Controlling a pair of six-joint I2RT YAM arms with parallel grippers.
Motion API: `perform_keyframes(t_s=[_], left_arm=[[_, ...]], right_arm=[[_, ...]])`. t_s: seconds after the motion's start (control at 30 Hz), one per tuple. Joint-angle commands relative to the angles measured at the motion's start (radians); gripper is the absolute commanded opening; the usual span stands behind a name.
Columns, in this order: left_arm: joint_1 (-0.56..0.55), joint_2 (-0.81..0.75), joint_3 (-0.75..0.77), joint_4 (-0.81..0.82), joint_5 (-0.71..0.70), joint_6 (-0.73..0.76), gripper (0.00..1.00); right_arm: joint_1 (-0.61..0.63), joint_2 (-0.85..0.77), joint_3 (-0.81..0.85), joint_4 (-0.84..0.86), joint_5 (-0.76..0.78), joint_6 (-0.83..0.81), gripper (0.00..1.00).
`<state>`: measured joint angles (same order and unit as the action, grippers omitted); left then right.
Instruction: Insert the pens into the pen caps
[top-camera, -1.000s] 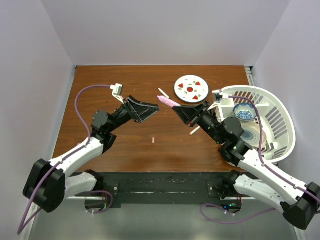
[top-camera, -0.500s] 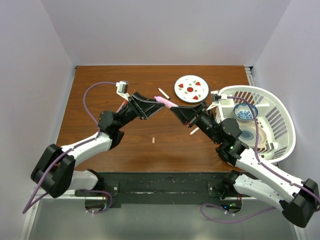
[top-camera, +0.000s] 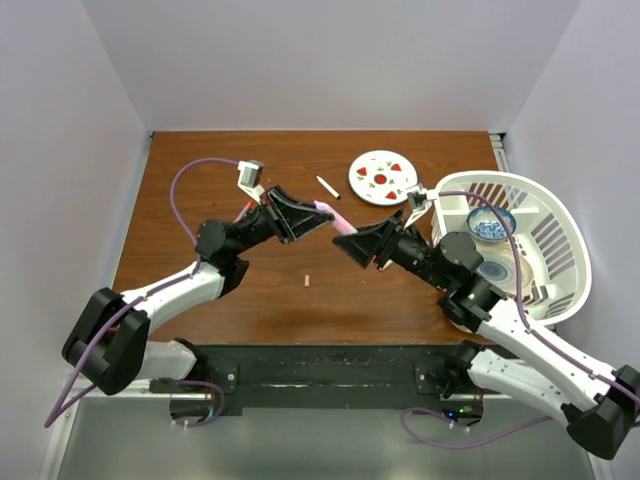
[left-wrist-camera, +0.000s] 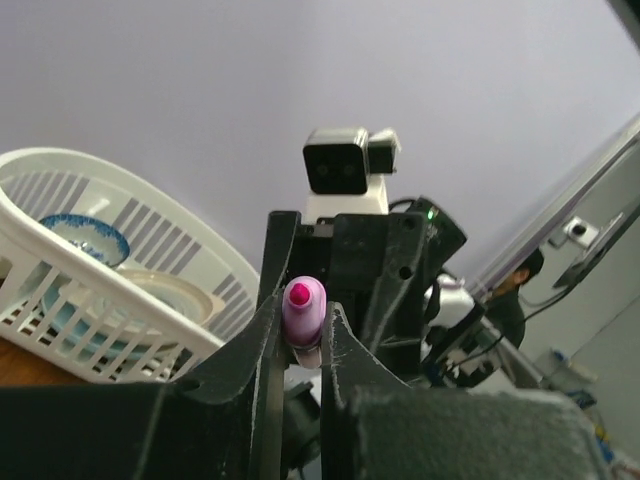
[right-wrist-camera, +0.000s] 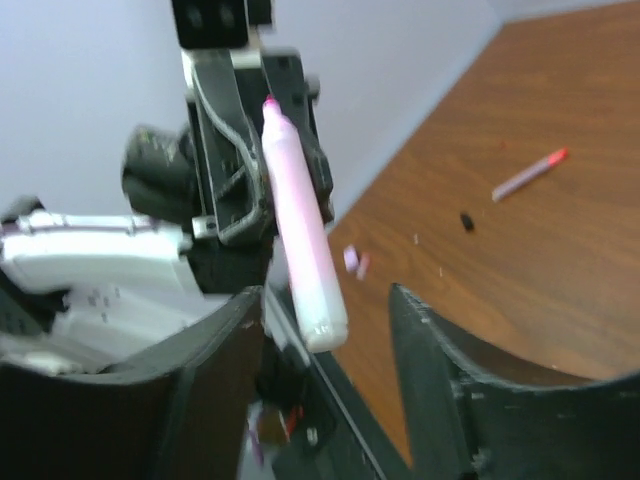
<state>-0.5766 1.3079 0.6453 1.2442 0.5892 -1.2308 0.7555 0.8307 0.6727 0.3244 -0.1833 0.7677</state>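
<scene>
The thick pale pink marker (top-camera: 337, 219) hangs in the air over mid-table, between the two arms. My left gripper (top-camera: 316, 211) is shut on its tip end; in the left wrist view the magenta tip (left-wrist-camera: 300, 295) pokes up between the pressed fingers (left-wrist-camera: 268, 335). My right gripper (top-camera: 350, 243) is open, its jaws standing wide on either side of the marker's blunt end (right-wrist-camera: 322, 322) without touching it. A thin white pen (top-camera: 327, 187) with a red end (right-wrist-camera: 555, 156) lies on the table. One tiny pink cap (top-camera: 307, 281) lies nearer the front (right-wrist-camera: 355, 262).
A round white plate (top-camera: 383, 177) with red marks sits at the back. A white basket (top-camera: 545, 215) at the right holds a blue-patterned bowl (top-camera: 490, 223) and dishes. A small dark speck (right-wrist-camera: 466, 220) lies on the wood.
My left gripper came in from the left and closed on the marker's tip end. My right gripper, which held the marker before, has opened and shifted left and toward the front.
</scene>
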Motion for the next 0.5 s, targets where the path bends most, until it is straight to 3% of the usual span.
perform_keyframes(t_s=[0.0, 0.13, 0.23, 0.3, 0.47], left_arm=[[0.0, -0.08, 0.06, -0.183, 0.216, 0.145, 0.0], [0.001, -0.156, 0.092, -0.443, 0.319, 0.339, 0.0], [0.0, -0.185, 0.154, -0.632, 0.375, 0.456, 0.0], [0.0, -0.19, 0.189, -0.695, 0.403, 0.487, 0.0], [0.001, -0.187, 0.211, -0.703, 0.437, 0.472, 0.0]], right_arm=[[0.004, -0.053, 0.143, -0.321, -0.134, -0.165, 0.64], [0.002, -0.039, 0.255, -0.539, -0.209, -0.267, 0.63], [0.002, -0.007, 0.297, -0.593, -0.292, -0.297, 0.51], [0.002, 0.007, 0.304, -0.597, -0.352, -0.303, 0.47], [0.002, 0.053, 0.281, -0.545, -0.421, -0.288, 0.49]])
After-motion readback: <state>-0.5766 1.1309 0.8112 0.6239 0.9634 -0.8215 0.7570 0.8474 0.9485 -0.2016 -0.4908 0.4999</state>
